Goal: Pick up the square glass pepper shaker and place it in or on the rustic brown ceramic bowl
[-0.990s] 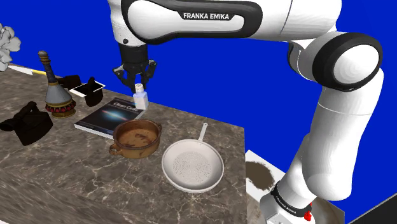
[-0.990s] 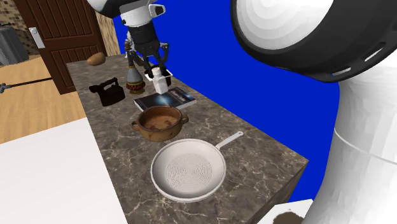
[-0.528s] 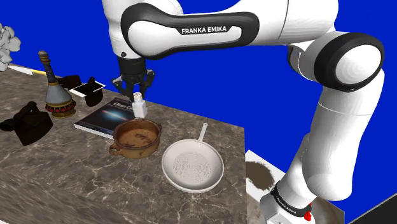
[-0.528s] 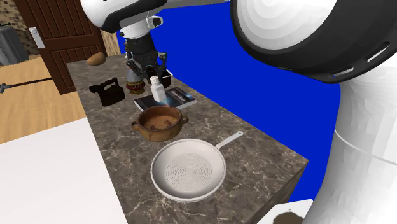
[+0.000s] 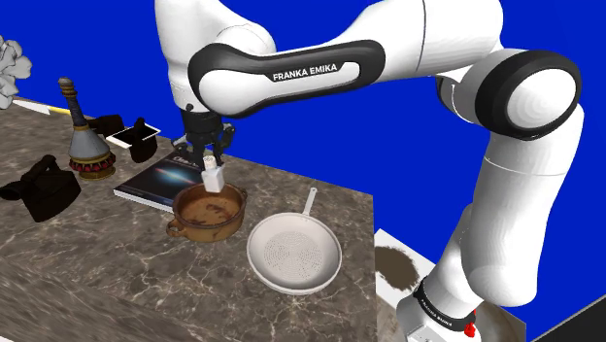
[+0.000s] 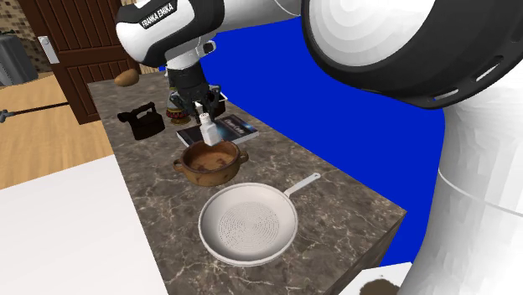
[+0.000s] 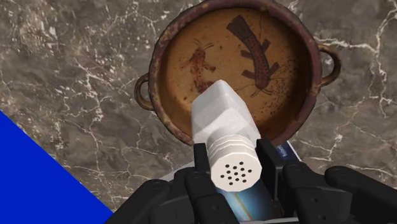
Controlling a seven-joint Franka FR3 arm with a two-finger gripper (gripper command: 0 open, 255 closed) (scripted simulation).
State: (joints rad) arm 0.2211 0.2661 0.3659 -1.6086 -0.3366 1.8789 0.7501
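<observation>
Moved since earlier: gripper and pepper shaker have come down and across, from above the book's far edge to the bowl's far rim; nothing else on the counter has shifted
Far-side items: black iron and ornate bottle stand well apart from the work, at 9 to 10 o'clock of the bowl; no part in the task
Book: book lies flat just beside the bowl at 10 o'clock, untouched
Jaws: clamped on the shaker's neck just below its perforated cap, one of the fingers on each side; the wrist view shows a square, centred hold
Shaker position: off the counter, carried cap-up; in the shoulder view its whitish body hangs at 12 o'clock of the bowl, over the far rim; the wrist view has its base over the bowl's interior, close to the rim on the book side; whether the base clears the rim cannot be told
Bowl: brown two-handled bowl upright, nothing inside it, dark painted marks on its floor
Pan: white pan near the bowl at 4 o'clock, not touching it
Done: pick-up and carry, judged complete
Outstanding: a little more travel toward the bowl's centre, lowering, release and withdrawal
Risk noted: releasing this near the rim could tip the shaker out toward the book
</observation>
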